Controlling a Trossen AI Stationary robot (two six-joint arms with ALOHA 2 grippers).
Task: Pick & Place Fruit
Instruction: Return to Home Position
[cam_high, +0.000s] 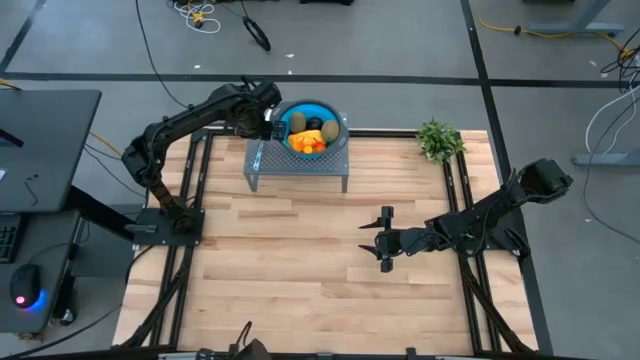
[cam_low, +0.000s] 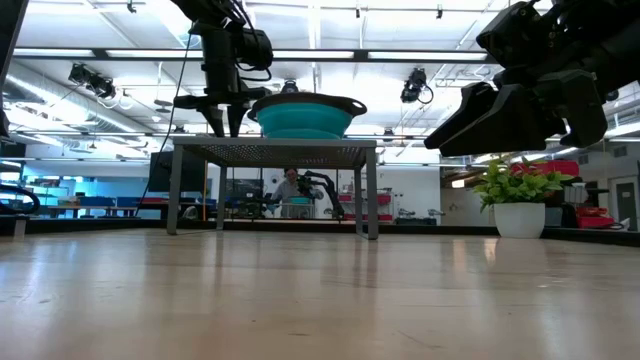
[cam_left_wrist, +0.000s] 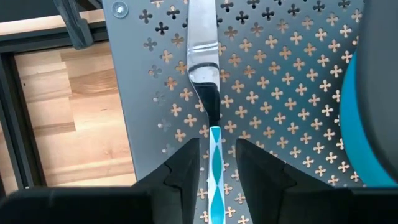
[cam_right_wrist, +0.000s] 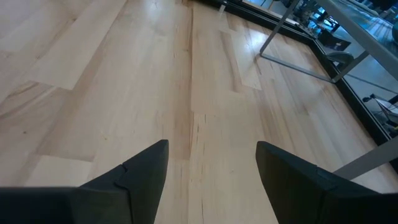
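The fruit (cam_high: 308, 135) lies heaped in a teal bowl (cam_high: 331, 109) that stands on a perforated grey metal stand (cam_high: 300, 168) at the table's far middle. My left gripper (cam_left_wrist: 216, 148) hovers over the stand's left part beside the bowl, pointing steeply down. It is open, with a finger on either side of the teal handle (cam_left_wrist: 216, 177) of a silver knife (cam_left_wrist: 202, 43) and a gap at each side. The knife lies flat on the stand's top. My right gripper (cam_high: 385, 237) waits open above the bare wood right of the middle.
A green leafy plant in a white pot (cam_high: 438, 140) stands at the far right corner. Black frame rails (cam_high: 195, 190) run along the table's left and right sides. Bare wood (cam_high: 300, 260) stretches in front of the stand.
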